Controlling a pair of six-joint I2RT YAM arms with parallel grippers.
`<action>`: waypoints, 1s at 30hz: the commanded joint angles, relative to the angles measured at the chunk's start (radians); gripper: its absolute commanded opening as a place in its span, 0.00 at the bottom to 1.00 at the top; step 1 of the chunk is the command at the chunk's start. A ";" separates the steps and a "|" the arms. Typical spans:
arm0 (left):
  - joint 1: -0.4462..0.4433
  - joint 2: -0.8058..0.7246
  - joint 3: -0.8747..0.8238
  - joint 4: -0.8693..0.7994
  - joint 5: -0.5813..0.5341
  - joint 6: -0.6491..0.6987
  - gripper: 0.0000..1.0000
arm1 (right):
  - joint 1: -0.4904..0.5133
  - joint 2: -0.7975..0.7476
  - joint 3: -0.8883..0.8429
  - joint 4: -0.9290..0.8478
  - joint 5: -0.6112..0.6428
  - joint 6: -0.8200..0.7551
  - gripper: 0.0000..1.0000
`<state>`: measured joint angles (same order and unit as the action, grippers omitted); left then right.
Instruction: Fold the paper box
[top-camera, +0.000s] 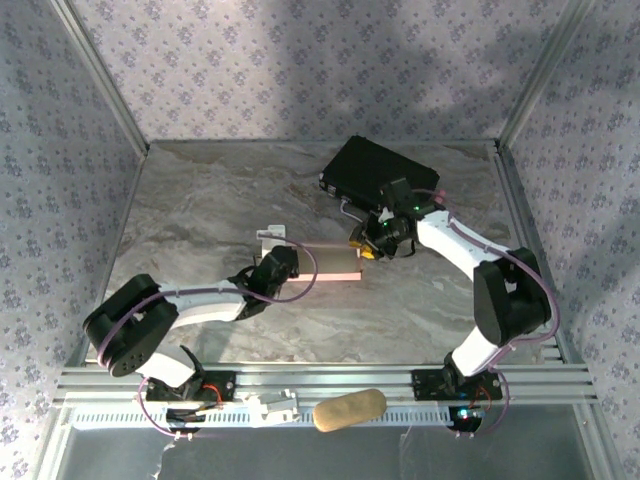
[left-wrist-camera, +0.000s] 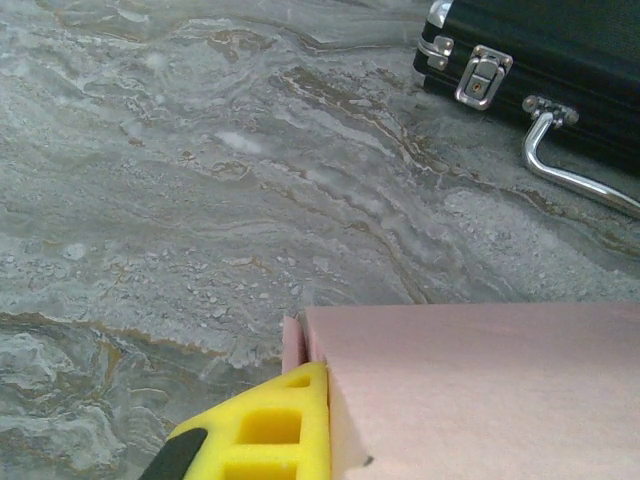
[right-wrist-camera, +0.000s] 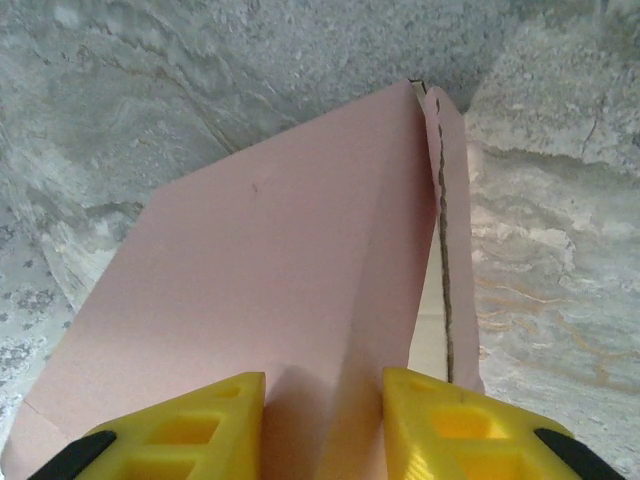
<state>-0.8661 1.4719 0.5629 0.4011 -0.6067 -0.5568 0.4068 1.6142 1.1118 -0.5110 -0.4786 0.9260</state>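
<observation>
Here the right tool (right-wrist-camera: 325, 388) clasps the paper box (right-wrist-camera: 250, 260), left tool (top-camera: 268, 272) unclear, black case (top-camera: 375, 170) close behind.

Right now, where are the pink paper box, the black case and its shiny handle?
pink paper box (right-wrist-camera: 250, 270), right wrist view, on its broad flat panel.
black case (top-camera: 380, 170), top external view, on its lid.
metal handle (left-wrist-camera: 580, 186), left wrist view, on its long bar.

The paper box (top-camera: 328, 262) lies midway on the table (top-camera: 200, 210), the black case (top-camera: 378, 168) behind it to the right.
</observation>
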 joint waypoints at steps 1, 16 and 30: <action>-0.017 -0.002 -0.045 -0.027 0.111 -0.066 0.00 | 0.020 -0.028 -0.059 -0.030 0.088 -0.030 0.34; -0.077 -0.244 -0.069 -0.354 0.104 -0.196 0.58 | 0.097 -0.096 -0.149 -0.002 0.288 -0.069 0.32; -0.021 -0.514 0.084 -0.787 0.264 -0.240 0.73 | 0.112 -0.162 -0.138 -0.046 0.392 -0.092 0.33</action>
<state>-0.9253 0.9634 0.5400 -0.2527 -0.3916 -0.8139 0.5114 1.4834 0.9646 -0.5007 -0.1421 0.8593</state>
